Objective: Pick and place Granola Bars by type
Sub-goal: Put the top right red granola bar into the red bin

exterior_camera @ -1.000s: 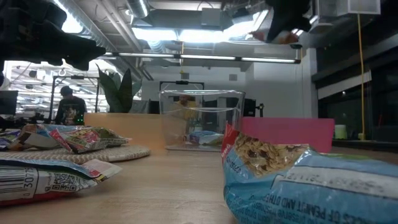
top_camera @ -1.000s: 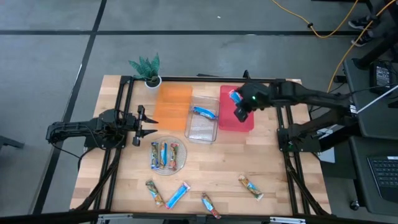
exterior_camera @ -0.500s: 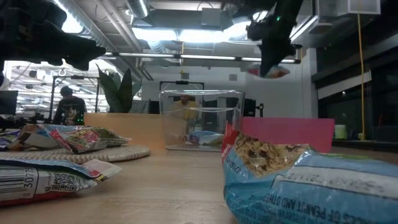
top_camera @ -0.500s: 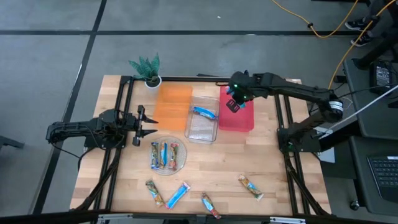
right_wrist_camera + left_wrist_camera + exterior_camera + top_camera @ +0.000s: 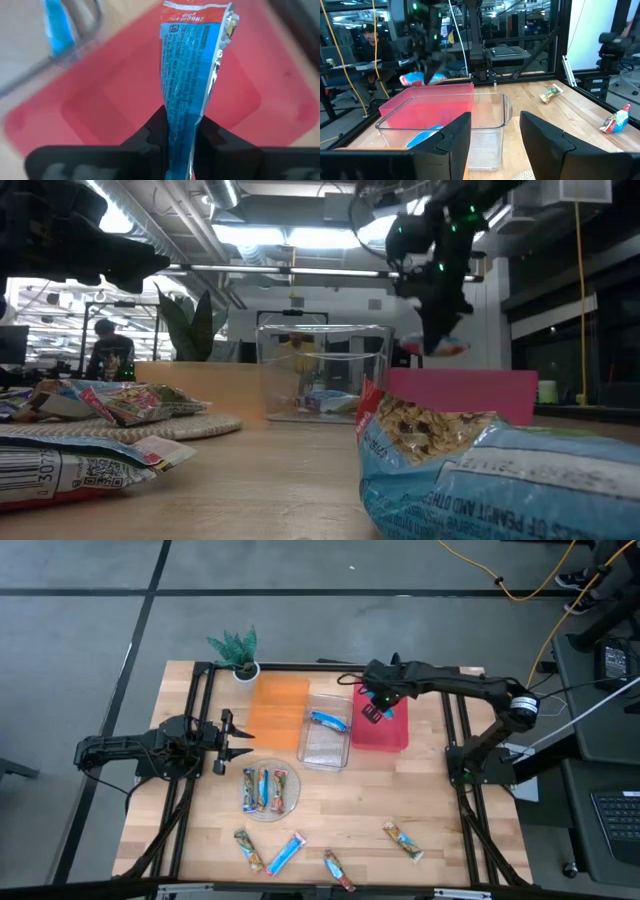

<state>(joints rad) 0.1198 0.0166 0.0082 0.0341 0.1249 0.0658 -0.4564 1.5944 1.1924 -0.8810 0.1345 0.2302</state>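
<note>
A: Room to move?

B: Right gripper (image 5: 372, 712) hangs over the pink bin (image 5: 394, 732), near its edge beside the clear bin (image 5: 326, 747). From the low camera it sits above the pink rim with a gap. Orange bin (image 5: 274, 711) is on the clear bin's other side, all 3 in a row at the table's (image 5: 350, 802) far side. Plant (image 5: 239, 651) sits at the far left corner.

A: Right fingers?

B: Pinched together on a blue bar (image 5: 192, 65), wrapper sticking out past the tips over the pink floor.

A: Left?

B: Left gripper (image 5: 240, 742) waits at the table's left edge, just by the round plate (image 5: 269, 808), fingers apart, nothing between them.

A: Other bars?

B: 1 blue bar in clear bin (image 5: 328, 721). 3 bars on the plate (image 5: 265, 788). 4 loose along the near edge: tan bar (image 5: 248, 850), blue loose bar (image 5: 285, 854), second tan bar (image 5: 338, 869), third tan bar (image 5: 403, 840). Open wood between plate and that row.
</note>
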